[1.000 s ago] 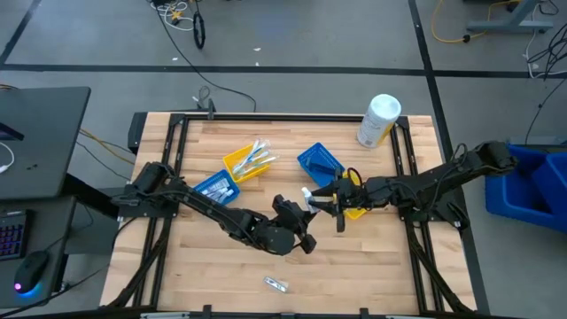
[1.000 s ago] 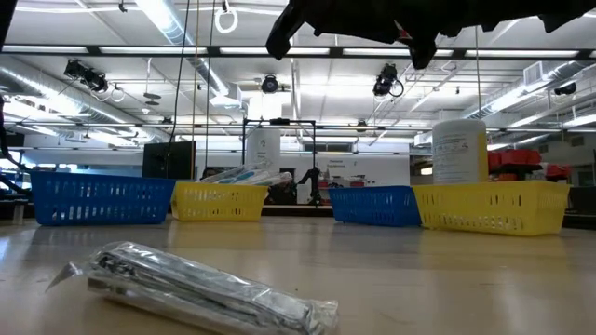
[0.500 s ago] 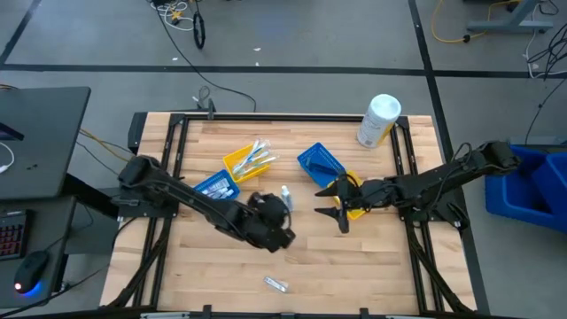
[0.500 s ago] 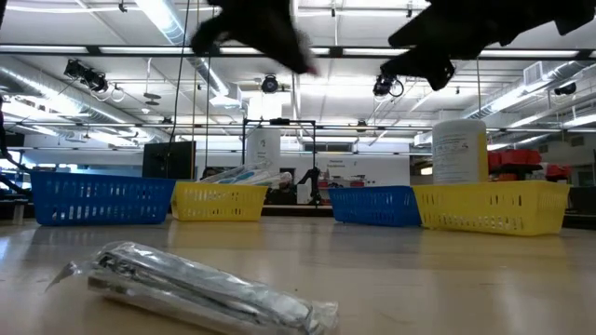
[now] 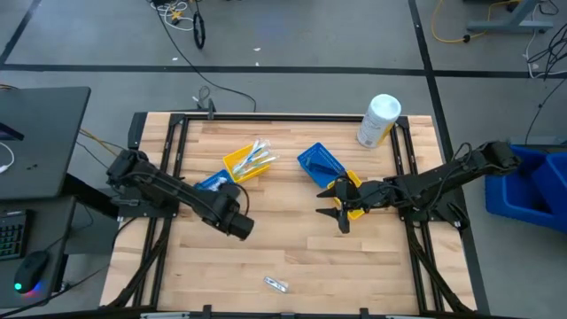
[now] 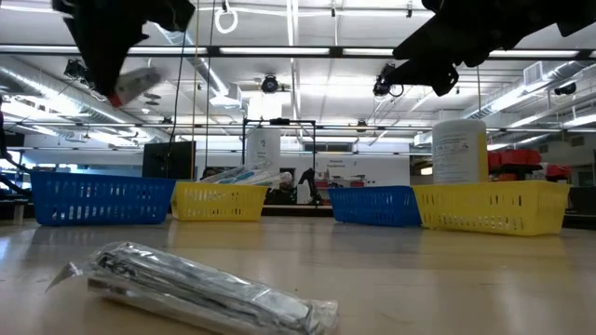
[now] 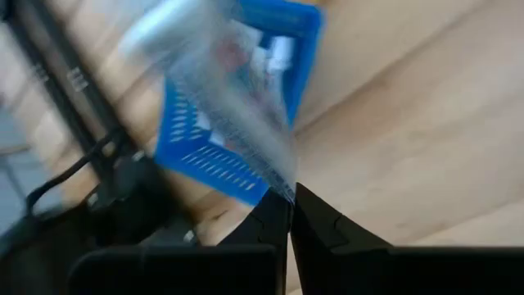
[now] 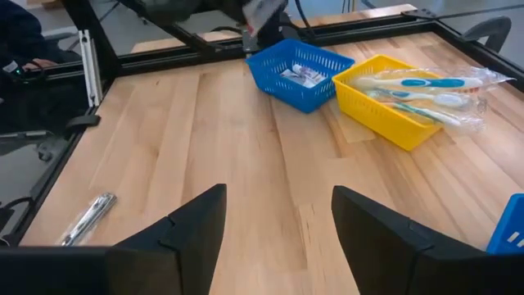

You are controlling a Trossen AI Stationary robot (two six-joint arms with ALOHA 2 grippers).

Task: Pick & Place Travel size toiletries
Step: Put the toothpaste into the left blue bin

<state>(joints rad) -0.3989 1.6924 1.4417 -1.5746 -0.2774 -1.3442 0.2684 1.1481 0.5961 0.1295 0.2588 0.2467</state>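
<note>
My left gripper [image 7: 288, 205] is shut on a small clear-wrapped toiletry packet [image 7: 225, 78], held in the air near the blue bin [image 5: 215, 186] on the table's left. In the low view the packet [image 6: 140, 84] shows high up with a red end. My right gripper [image 5: 335, 206] is open and hovers mid-table beside a yellow bin [image 5: 356, 202] and another blue bin [image 5: 319, 164]. A second wrapped item [image 5: 276, 283] lies flat near the table's near edge. Wrapped toothbrushes [image 8: 426, 86] lie in a yellow bin [image 5: 248, 162]. My left gripper pinches the packet between its two fingertips by the edge of the clear wrapper [image 7: 281, 182]. The packet is lifted clear of the table and sticks out past the fingers toward the blue bin [image 7: 237, 123].
A large white cylindrical container [image 5: 379, 120] stands at the table's far right corner. The four bins sit in the table's far half. Bare wood lies between them and the wrapped item [image 6: 205, 288] near the near edge. A black frame borders the table.
My left gripper has drawn away from my right gripper at mid-table and swung toward the table's left edge, carrying the packet along in the air. It now hangs by the left blue bin. My right gripper has stayed about where it was.
</note>
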